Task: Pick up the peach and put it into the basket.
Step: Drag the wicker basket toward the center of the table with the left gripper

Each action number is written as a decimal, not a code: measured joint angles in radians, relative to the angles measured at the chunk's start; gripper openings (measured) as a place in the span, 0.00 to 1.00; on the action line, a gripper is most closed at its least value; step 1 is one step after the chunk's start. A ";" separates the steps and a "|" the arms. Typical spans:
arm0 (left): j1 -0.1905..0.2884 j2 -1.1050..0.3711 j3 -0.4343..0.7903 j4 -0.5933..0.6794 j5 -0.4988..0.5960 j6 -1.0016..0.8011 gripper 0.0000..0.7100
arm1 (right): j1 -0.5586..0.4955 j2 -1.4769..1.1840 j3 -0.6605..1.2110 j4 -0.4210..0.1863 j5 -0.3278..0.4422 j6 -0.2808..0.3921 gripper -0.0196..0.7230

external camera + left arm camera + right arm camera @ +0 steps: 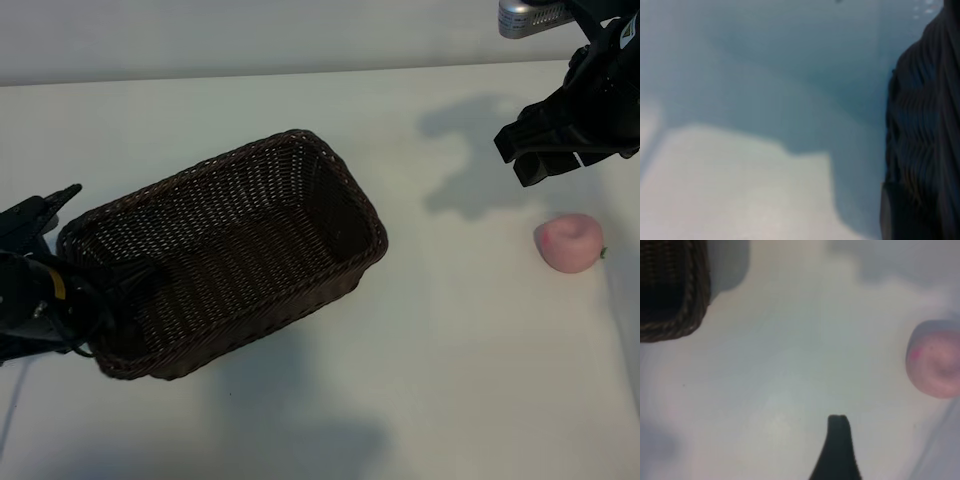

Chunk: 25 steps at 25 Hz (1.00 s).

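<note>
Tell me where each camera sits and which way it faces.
Exterior: above the table, looking down at basket, peach, left gripper at the basket's end, right gripper over the table.
Left wrist: beside the basket wall; one gripper finger shows.
Right wrist: facing down; one fingertip shows.
Exterior and right wrist share basket, peach.

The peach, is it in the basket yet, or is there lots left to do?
Not yet. The peach sits on the white table, apart from the empty basket. The left gripper is at the basket's wall. The right gripper hangs open above the table near the peach. Grabbing, carrying and dropping remain.
</note>
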 joint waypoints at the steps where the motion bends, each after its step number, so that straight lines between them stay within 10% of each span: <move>1: 0.000 0.000 0.000 -0.017 -0.014 0.016 0.25 | 0.000 0.000 0.000 0.000 0.000 0.000 0.78; 25: 0.001 -0.152 0.009 -0.227 -0.177 0.212 0.22 | 0.000 0.000 0.000 0.000 0.000 0.000 0.78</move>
